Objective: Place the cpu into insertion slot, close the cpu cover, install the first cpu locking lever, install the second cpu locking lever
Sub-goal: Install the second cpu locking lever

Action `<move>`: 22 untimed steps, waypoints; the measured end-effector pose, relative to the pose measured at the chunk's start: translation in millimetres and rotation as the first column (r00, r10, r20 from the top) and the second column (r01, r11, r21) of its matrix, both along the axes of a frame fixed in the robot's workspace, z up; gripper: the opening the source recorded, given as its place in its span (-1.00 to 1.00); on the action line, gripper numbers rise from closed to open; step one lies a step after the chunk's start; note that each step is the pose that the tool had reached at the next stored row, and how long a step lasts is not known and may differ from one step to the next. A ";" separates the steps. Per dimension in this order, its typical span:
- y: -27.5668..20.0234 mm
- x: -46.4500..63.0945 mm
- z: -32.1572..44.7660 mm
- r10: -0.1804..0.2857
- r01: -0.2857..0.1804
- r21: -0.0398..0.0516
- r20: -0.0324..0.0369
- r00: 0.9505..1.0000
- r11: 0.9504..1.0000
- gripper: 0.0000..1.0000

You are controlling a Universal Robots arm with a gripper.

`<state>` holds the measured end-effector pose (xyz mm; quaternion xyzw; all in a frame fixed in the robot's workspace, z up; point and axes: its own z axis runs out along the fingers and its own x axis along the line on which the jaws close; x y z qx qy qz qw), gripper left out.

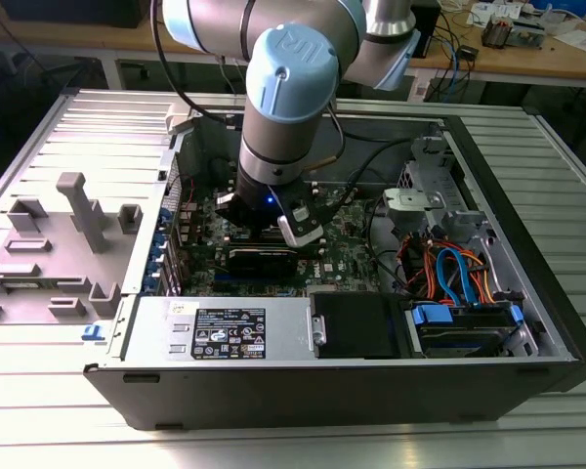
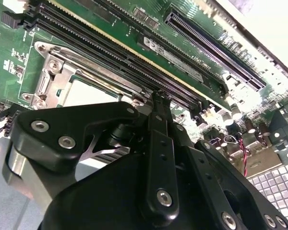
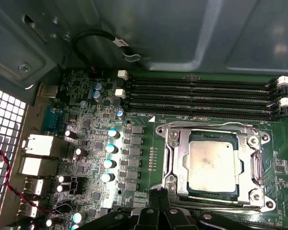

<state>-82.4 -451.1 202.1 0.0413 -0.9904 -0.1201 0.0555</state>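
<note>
Fingers (image 3: pixel 156 211) look pinched narrow, holding nothing, hovering right beside the cpu cover (image 3: pixel 175 143), which is down over the cpu (image 3: pixel 214 165) seated in the insertion slot (image 3: pixel 238 165).

The arm (image 1: pixel 283 107) is seen in the exterior view reaching steeply downward, its blue-capped wrist joint uppermost and a small blue light lit near the wrist. In the second wrist view the gripper (image 2: pixel 158 103) is pointed downward, its black fingers (image 2: pixel 159 143) drawn together.
</note>
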 end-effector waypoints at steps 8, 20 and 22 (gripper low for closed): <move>0.2 -0.6 0.0 0.000 0.000 0.006 0.000 1.000 1.000 -0.79; 1.9 -2.1 -3.3 0.000 0.000 0.017 0.000 1.000 1.000 -0.79; 2.2 -2.4 -3.7 0.000 0.000 0.016 0.000 1.000 1.000 -0.79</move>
